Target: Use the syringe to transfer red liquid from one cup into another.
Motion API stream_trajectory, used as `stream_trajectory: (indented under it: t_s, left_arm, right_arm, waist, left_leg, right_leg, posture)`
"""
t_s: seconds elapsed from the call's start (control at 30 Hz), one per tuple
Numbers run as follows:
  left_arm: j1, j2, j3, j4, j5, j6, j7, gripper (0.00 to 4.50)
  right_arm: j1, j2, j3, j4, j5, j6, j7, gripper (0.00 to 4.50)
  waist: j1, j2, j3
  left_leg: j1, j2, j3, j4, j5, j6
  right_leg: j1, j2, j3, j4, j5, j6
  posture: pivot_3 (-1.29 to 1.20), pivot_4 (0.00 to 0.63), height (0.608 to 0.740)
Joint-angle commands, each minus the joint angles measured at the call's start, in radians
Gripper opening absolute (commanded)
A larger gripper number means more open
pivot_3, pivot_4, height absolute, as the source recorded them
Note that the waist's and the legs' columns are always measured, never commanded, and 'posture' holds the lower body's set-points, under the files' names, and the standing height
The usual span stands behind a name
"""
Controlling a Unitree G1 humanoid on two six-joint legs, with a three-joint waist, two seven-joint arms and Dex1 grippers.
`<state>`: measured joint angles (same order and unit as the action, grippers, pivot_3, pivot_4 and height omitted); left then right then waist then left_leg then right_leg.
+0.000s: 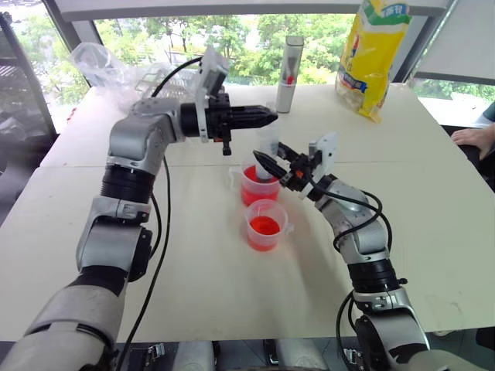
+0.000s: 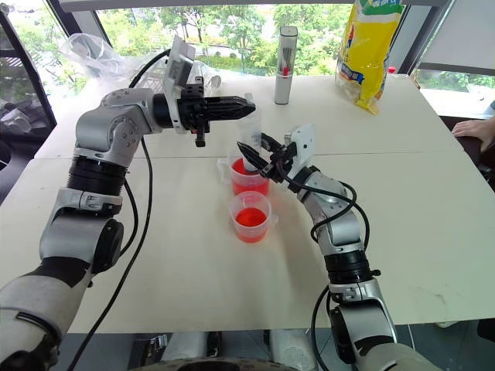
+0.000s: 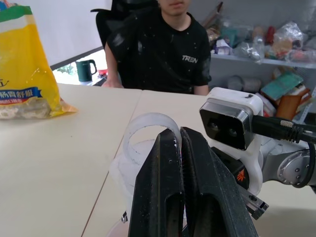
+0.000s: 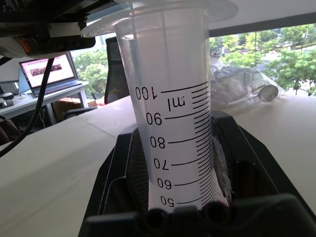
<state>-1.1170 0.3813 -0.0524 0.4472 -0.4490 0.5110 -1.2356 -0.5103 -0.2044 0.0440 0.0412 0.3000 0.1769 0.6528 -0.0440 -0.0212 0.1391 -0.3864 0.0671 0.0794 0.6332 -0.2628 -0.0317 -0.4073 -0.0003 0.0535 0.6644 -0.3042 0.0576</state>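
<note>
The syringe [image 4: 173, 123] stands upright with its lower end in the larger cup [image 1: 249, 193], which holds red liquid and has a small side handle. My right gripper [image 1: 263, 162] is shut on the barrel, with its printed scale facing the right wrist view. My left gripper [image 1: 271, 117] points level over the top of the syringe. Its fingers [image 3: 163, 187] are shut together, and the plunger's white ring [image 3: 143, 128] meets their tips. The smaller cup [image 1: 266, 226] stands just in front, also holding red liquid [image 1: 264, 227].
A grey tube with a red mark [image 1: 291, 73] and a yellow bag [image 1: 373, 54] stand at the back of the white table [image 1: 193, 255]. Crumpled clear plastic [image 1: 104, 66] lies at the back left. A person's hand [image 1: 473, 139] rests at the right edge.
</note>
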Motion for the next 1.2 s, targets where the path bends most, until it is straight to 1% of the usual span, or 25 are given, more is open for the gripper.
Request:
stream_trajectory:
  t_s: [0.03, 0.33, 1.2]
  left_arm:
    - [-0.088, 0.0, 0.065, -0.029, -0.028, -0.049, 0.016, 0.05]
    - [-0.113, 0.001, 0.073, -0.008, -0.027, -0.063, 0.019, 0.05]
    - [-0.11, 0.004, 0.073, -0.016, -0.027, -0.073, 0.025, 0.05]
  right_arm:
    - [0.022, 0.002, 0.036, -0.008, 0.0, 0.018, 0.024, 1.39]
    - [0.027, 0.005, 0.041, 0.01, -0.005, 0.017, 0.032, 1.39]
    - [0.02, 0.001, 0.041, 0.021, -0.009, 0.02, 0.04, 1.39]
  waist:
    - [0.0, 0.0, 0.0]
    - [0.0, 0.0, 0.0]
    - [0.0, 0.0, 0.0]
  left_leg:
    - [0.0, 0.0, 0.0, 0.0, 0.0, 0.0]
    - [0.0, 0.0, 0.0, 0.0, 0.0, 0.0]
    - [0.0, 0.0, 0.0, 0.0, 0.0, 0.0]
  right_leg:
    - [0.0, 0.0, 0.0, 0.0, 0.0, 0.0]
    - [0.0, 0.0, 0.0, 0.0, 0.0, 0.0]
    - [0.0, 0.0, 0.0, 0.0, 0.0, 0.0]
  posture:
    - [0.0, 0.15, 0.74]
    - [0.0, 0.15, 0.74]
    - [0.0, 0.15, 0.74]
